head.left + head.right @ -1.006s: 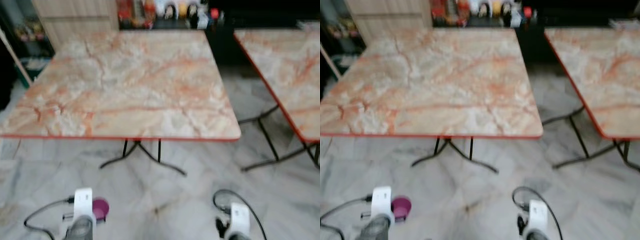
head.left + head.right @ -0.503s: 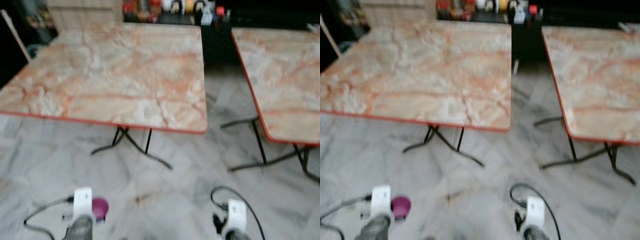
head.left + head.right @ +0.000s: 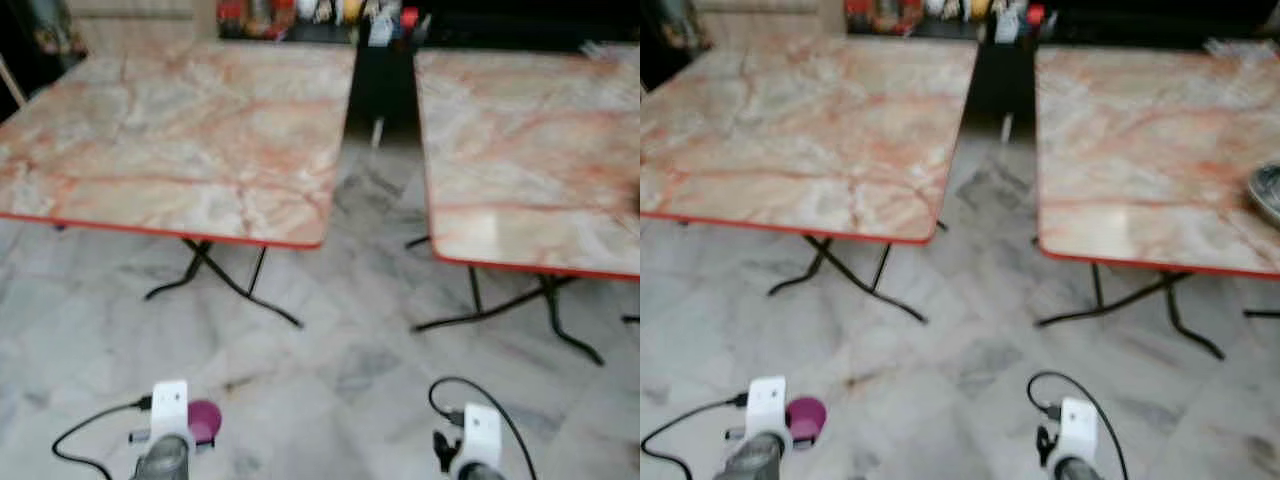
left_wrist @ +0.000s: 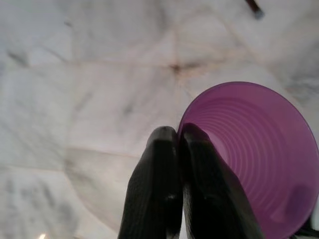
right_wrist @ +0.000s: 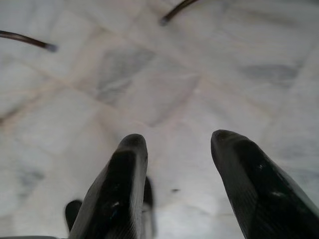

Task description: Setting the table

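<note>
High over the floor (image 3: pixel 330 370), short of the left table (image 3: pixel 170 140), the left gripper (image 4: pixel 174 137) has its fingers pinched together on the rim of a purple cup (image 4: pixel 259 154), which it holds above the tiles. Right of it the right gripper (image 5: pixel 177 142) hangs with fingers spread apart, holding nothing. Beyond a gap from the left table stands a right table (image 3: pixel 1150 150), with a grey dish (image 3: pixel 1267 190) on it
</note>
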